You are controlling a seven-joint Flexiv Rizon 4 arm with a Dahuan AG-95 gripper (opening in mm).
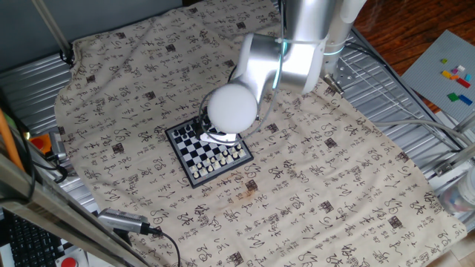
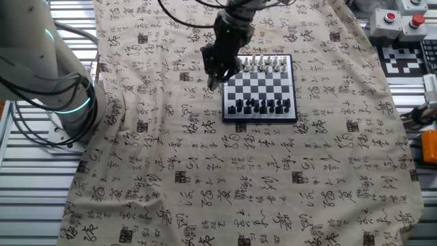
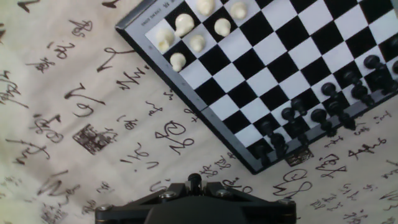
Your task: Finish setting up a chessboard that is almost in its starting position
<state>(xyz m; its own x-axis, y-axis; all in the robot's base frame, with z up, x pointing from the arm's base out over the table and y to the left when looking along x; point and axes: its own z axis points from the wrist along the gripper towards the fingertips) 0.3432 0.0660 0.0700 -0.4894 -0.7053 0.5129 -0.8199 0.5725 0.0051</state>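
Note:
The small chessboard (image 3: 273,74) lies on the printed cloth, with white pieces (image 3: 186,25) along one edge and black pieces (image 3: 323,106) along the opposite edge. My gripper (image 3: 194,188) hovers over the cloth just off the board's side edge. It is shut on a small black chess piece (image 3: 194,180), whose round top shows between the fingers. In the other fixed view the gripper (image 2: 215,76) hangs left of the board (image 2: 259,85). In one fixed view the arm's elbow hides the gripper and part of the board (image 1: 194,154).
A cloth with black characters (image 2: 205,171) covers the table. The arm's base (image 2: 61,89) stands at the left. A box with red buttons (image 2: 403,17) and an orange object (image 2: 430,147) sit off the cloth at the right. Cables run along the table edges.

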